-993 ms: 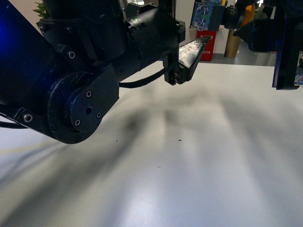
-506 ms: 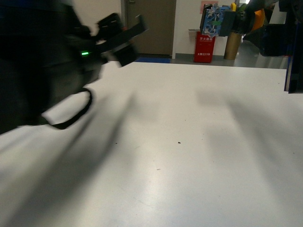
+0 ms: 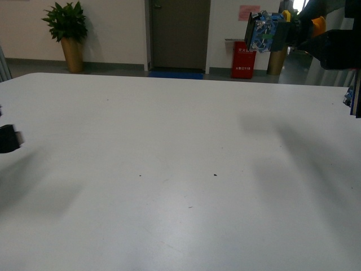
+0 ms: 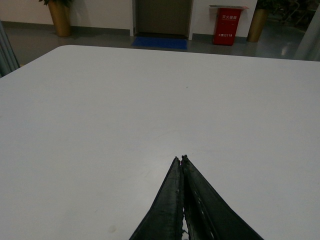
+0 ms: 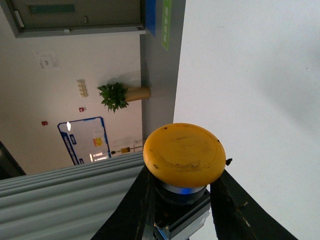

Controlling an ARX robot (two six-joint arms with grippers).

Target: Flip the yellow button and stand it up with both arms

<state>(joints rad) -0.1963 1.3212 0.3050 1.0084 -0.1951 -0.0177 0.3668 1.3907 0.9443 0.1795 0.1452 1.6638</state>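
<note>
right gripper (image 5: 184, 194): the two dark fingers (image 5: 227, 200) pinch the yellow button (image 5: 184, 154) from opposite sides, pressing on the black collar and the body just below the round cap; the cap faces the right wrist camera, scuffed with a few dark flecks, and a clear-edged block shows beneath it between the fingers. in the front view the same button (image 3: 266, 31) hangs in the air toward 1 o'clock, well above the white table (image 3: 169, 169) and touching nothing but the gripper; it lies sideways, blue-and-clear block toward 9 o'clock, a yellow edge on the 3 o'clock side, where the black right arm (image 3: 341, 49) enters. left gripper (image 4: 180, 161): the finger tips are pressed together with nothing between them, hovering over bare tabletop. in the front view a blurred black piece (image 3: 8, 138) at 9 o'clock cannot be identified. soft shadows lie on the table at 3 o'clock and 8 o'clock. beyond the far table edge: a potted plant (image 3: 67, 28) at 11 o'clock, a dark door (image 3: 179, 34) at 12 o'clock, and a red bin (image 3: 245, 56) just right of it.
</note>
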